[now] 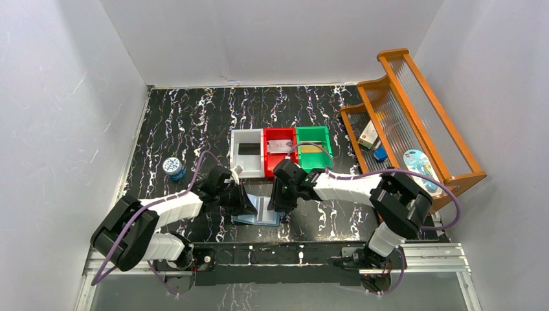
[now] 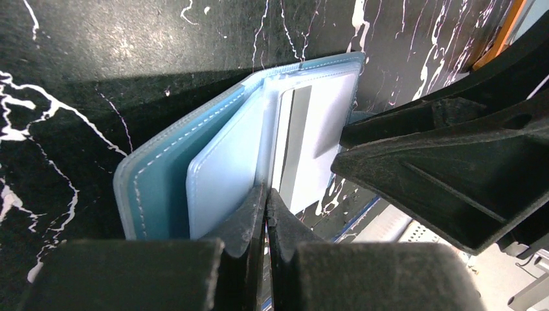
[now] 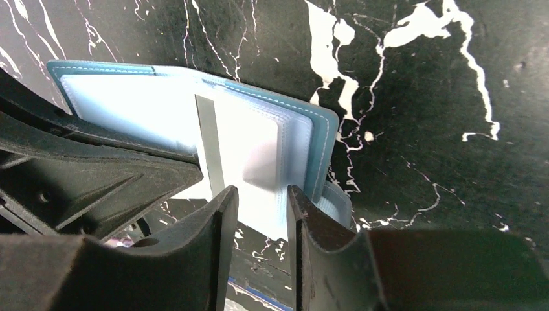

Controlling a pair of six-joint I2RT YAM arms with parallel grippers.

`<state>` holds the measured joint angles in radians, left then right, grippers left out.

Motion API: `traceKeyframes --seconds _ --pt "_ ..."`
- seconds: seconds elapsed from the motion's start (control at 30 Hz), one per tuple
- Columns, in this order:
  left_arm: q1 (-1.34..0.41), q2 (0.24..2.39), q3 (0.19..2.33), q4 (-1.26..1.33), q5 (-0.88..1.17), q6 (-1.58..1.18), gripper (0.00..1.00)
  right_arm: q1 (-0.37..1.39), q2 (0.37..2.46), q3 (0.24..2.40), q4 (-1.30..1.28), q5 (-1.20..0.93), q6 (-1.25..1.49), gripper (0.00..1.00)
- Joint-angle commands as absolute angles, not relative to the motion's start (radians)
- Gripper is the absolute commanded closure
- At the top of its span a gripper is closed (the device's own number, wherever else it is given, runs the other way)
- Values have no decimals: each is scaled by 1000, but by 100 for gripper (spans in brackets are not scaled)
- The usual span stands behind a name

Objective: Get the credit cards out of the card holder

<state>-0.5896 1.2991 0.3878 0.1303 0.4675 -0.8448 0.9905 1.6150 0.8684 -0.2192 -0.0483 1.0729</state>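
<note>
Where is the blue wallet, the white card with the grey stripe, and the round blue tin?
Blue bifold wallet (image 2: 155, 175): left wrist view, its teal outer cover.
White card with grey stripe (image 2: 296, 139): left wrist view, on the stripe.
Round blue tin (image 1: 173, 166): top view, its lid.

White panel walls (image 1: 259, 39) enclose a black, white-veined tabletop (image 1: 194, 110) on three sides. An orange wooden rack (image 1: 421, 116) stands at far right.

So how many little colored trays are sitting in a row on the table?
3, side by side: white tray on the left, red tray in the middle, green tray on the right. None seems hidden.
</note>
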Motion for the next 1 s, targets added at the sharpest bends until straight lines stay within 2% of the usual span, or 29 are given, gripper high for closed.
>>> traceKeyframes --seconds 0.0,0.13,0.2,0.73,0.97 --pt "-595 1269 380 129 453 -833 100 995 1564 923 -274 23 1057 57" --pt "-594 1266 383 125 450 -832 100 996 1555 925 -246 3 1045 61" --pt "-594 1267 386 122 451 -829 97 996 1556 921 -215 -20 1045 62" --pt "-594 1273 382 130 456 -831 83 995 1653 900 -221 -76 1081 61" --pt "-596 1284 365 185 481 -861 83 996 1675 888 -172 -115 1078 66"
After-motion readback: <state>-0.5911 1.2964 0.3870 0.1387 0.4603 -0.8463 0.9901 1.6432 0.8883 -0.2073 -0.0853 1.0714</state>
